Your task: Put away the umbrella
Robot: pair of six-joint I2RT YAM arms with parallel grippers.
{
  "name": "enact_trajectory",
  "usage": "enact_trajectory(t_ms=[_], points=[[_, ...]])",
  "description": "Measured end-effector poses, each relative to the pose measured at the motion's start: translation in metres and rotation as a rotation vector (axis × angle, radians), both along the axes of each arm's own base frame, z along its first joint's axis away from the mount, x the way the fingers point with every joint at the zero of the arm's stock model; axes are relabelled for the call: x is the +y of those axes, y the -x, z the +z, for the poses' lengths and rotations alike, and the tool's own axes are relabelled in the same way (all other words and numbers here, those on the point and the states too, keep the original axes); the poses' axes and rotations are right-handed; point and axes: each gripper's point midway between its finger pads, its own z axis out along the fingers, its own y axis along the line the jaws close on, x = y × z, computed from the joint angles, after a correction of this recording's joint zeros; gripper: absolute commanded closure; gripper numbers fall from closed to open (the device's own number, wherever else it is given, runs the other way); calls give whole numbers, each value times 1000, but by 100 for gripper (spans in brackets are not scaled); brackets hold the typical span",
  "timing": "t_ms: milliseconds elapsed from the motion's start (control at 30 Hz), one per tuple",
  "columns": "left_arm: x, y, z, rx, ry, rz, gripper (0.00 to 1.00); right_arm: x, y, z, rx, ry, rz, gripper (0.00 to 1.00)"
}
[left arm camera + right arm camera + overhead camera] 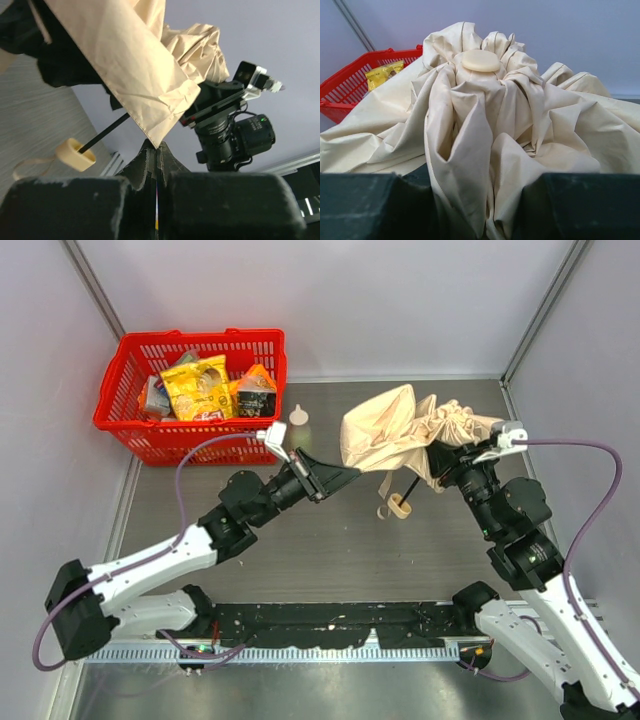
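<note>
The left gripper (156, 157) is fully closed at the lower hem of the umbrella (385, 430); I cannot tell if any cloth is caught. The right gripper (481, 205) clamps the bunched cloth below the top cap (481, 60) and holds it over the table (300, 560). So the shaft (107, 132) and handle (400, 506) slant down, probably so the cloth can be gathered.

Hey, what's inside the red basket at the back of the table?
Snack packets: a yellow bag on top, an orange-and-black packet beside it, and a grey packet at the left of the red basket. Whatever lies beneath them is covered.
</note>
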Motion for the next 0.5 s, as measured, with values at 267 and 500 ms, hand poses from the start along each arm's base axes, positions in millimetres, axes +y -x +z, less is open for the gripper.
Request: enact_trajectory(t_ms=[267,500], points=[[73,5,4,-108,-85,167,90,-7,10,-1,-13,50,-5,99],[81,5,34,-236,-203,144,3,2,22,5,-46,82,72,99]])
